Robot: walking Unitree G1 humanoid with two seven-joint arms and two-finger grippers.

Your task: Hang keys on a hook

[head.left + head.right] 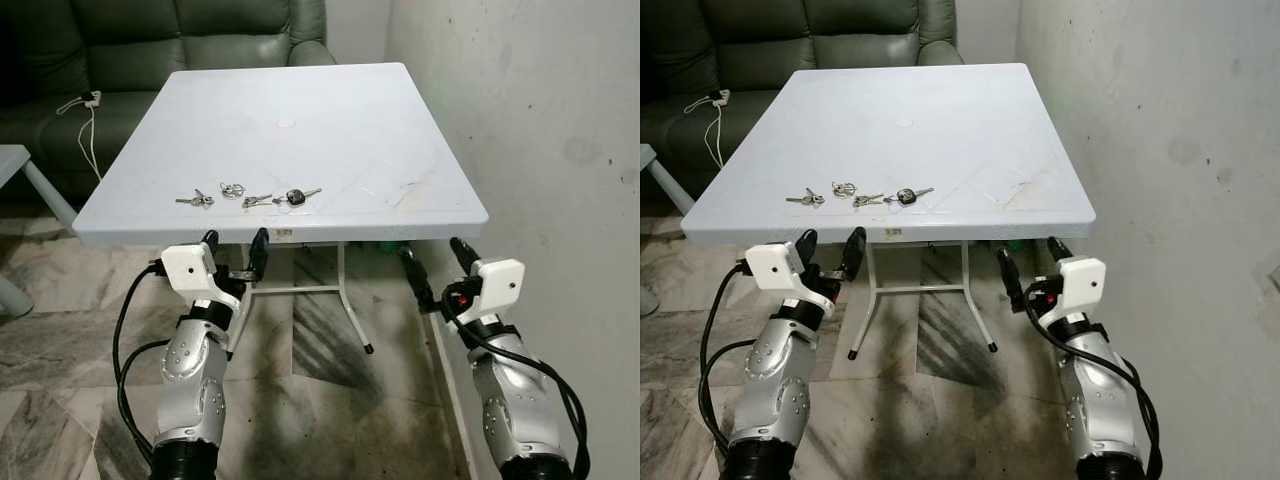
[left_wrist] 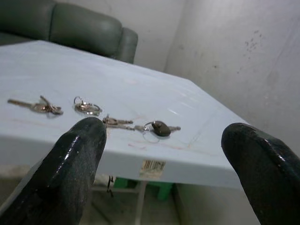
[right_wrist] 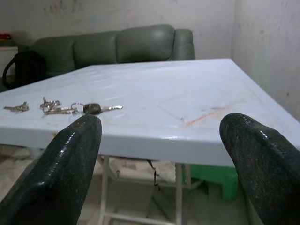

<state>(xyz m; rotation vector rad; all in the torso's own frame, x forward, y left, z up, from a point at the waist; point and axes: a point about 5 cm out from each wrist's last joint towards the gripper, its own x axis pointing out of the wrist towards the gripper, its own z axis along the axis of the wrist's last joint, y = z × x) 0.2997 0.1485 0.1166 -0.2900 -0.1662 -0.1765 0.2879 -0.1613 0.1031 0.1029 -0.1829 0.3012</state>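
Nothing was done yet: the keys (image 1: 250,197) lay untouched at the table's (image 1: 400,120) six-o'clock edge, while the left gripper (image 1: 236,247) and right gripper (image 1: 432,262) hung in front of it, higher than the tabletop, fingers spread and empty.

The keys (image 1: 248,198) near the front edge of the tabletop (image 1: 340,120) lie in four small bunches; only one dark-headed key (image 2: 161,128) stands out. The label (image 2: 153,165) on the tabletop's front edge is too blurred to read. The sofa (image 1: 190,40) behind the tabletop is cut off by the picture's top and partly hidden by the tabletop. Under the tabletop, a green object (image 3: 217,180) is mostly hidden. Both arms run off the bottom edge.
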